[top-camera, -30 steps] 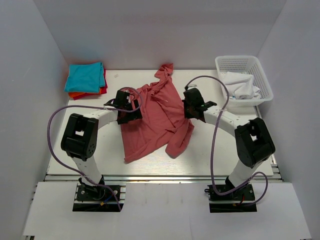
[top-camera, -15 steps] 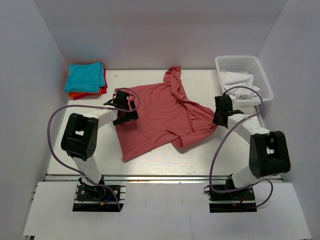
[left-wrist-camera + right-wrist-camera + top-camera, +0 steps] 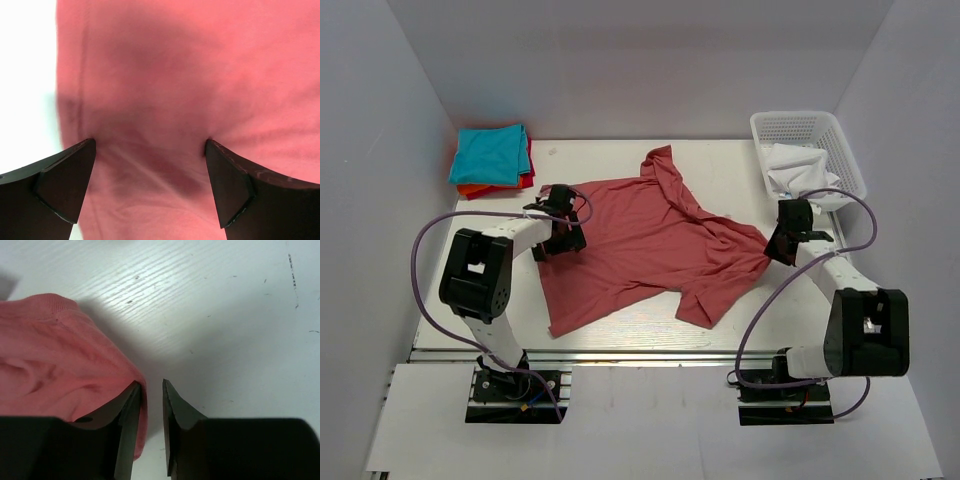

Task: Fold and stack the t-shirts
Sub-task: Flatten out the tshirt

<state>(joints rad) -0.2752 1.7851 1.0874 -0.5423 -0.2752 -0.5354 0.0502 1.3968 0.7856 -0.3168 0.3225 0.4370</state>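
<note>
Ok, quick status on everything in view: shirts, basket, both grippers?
salmon-red t-shirt: unfolded, spread out, wrinkled.
folded t-shirts: stacked at the back left, teal on top.
basket: upright, with a white cloth bunched inside.
left gripper: open wide over the spread shirt's left part.
right gripper: slightly open, cloth edge still in the gap, at the shirt's collar end.

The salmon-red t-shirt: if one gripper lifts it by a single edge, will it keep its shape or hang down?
Probably floppy: the salmon-red t-shirt lies spread out with soft wrinkles and folds, so it should drape. It looks thin and likely light. Pushed, it would probably bunch rather than slide whole across the table.
</note>
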